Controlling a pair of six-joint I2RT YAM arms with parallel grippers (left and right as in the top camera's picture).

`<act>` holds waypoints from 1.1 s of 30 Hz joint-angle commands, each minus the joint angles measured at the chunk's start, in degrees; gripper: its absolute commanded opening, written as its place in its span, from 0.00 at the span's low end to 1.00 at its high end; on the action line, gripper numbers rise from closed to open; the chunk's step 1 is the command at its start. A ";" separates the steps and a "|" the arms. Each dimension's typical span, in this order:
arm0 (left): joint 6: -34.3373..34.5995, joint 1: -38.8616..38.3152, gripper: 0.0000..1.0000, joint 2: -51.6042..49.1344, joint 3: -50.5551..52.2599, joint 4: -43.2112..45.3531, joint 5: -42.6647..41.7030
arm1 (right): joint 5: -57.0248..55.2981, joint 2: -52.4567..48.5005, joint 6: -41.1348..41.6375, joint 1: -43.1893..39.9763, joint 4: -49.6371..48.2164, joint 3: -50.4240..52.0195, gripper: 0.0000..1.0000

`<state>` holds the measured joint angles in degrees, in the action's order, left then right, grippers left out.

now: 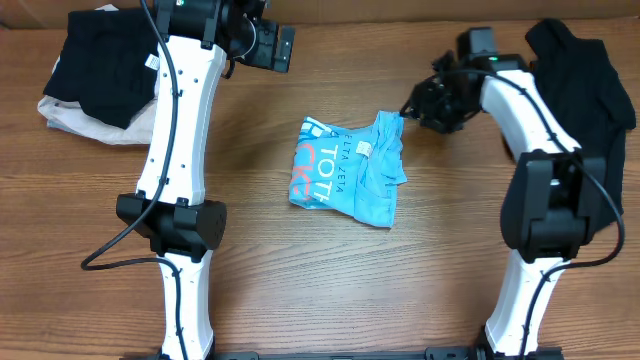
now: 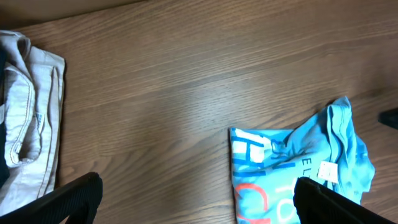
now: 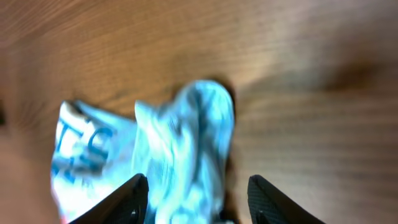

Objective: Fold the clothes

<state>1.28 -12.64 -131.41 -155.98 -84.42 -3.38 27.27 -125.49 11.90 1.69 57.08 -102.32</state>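
The light blue T-shirt (image 1: 345,170) with white and pink lettering lies folded into a small bundle at the table's middle, its neck part bunched at the right. It also shows in the left wrist view (image 2: 298,165) and, blurred, in the right wrist view (image 3: 168,149). My right gripper (image 1: 412,108) is open just off the shirt's upper right corner; its fingers (image 3: 196,199) straddle the bunched cloth without holding it. My left gripper (image 1: 285,47) is open and empty at the back, well above the table; its fingers (image 2: 199,199) frame bare wood and the shirt's left edge. A black top (image 1: 100,55) lies at the back left.
The black top rests on a beige garment (image 1: 95,125), which also shows in the left wrist view (image 2: 28,118). Another black garment (image 1: 590,70) lies at the back right behind my right arm. Both arm bases stand at the table's front.
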 commanded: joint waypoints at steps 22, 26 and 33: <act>-5.57 -12.41 0.86 -0.52 38.93 5.38 -9.68 | 1.51 4.85 -6.62 -6.27 10.29 -1.03 0.50; -4.48 -12.35 0.87 -0.52 45.99 9.14 -9.73 | 0.76 4.85 -6.60 -6.27 10.40 -1.03 0.50; -4.48 -12.20 0.96 -0.52 55.34 19.23 -1.44 | 0.61 4.85 -6.62 -6.27 10.29 -1.03 0.50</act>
<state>-3.07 -25.10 -130.58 -104.84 -68.90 -11.88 28.38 -122.78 5.91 -4.56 67.53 -102.32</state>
